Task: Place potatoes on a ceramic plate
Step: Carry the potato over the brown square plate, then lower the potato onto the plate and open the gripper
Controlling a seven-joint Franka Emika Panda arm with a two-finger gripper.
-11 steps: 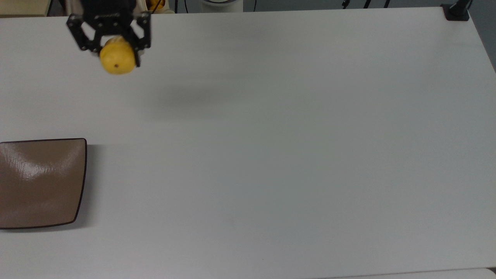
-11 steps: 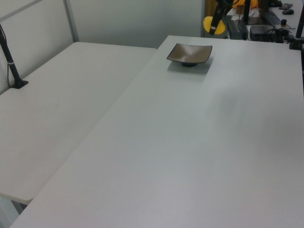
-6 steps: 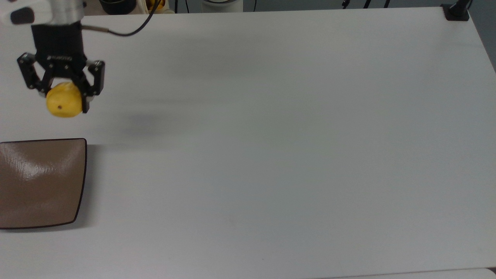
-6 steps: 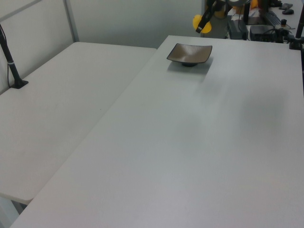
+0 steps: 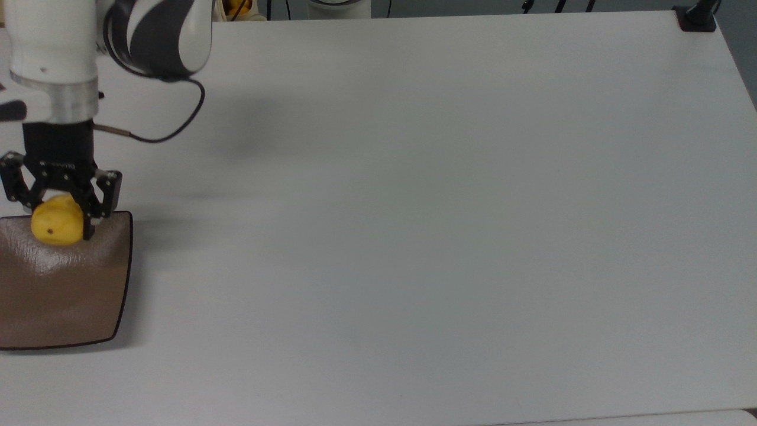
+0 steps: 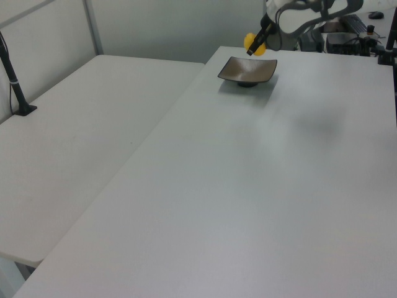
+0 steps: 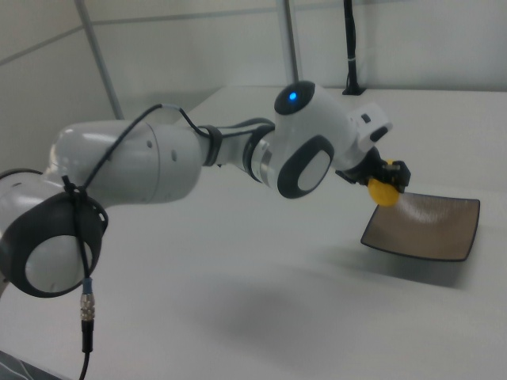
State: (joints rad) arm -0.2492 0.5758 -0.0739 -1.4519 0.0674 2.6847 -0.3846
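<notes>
Gripping 1 small yellow potato [image 5: 57,223] across its middle, the end effector [image 5: 58,208] is holding it just over the near edge of the glossy brown ceramic plate [image 5: 65,290] on the white desk [image 5: 414,207]. It is looking light, firm, smooth and apt to roll. No readable writing is showing.

Yellow potato [image 5: 57,223] clamped in the hand [image 5: 58,214], over the brown plate's [image 5: 71,296] upper edge.
</notes>
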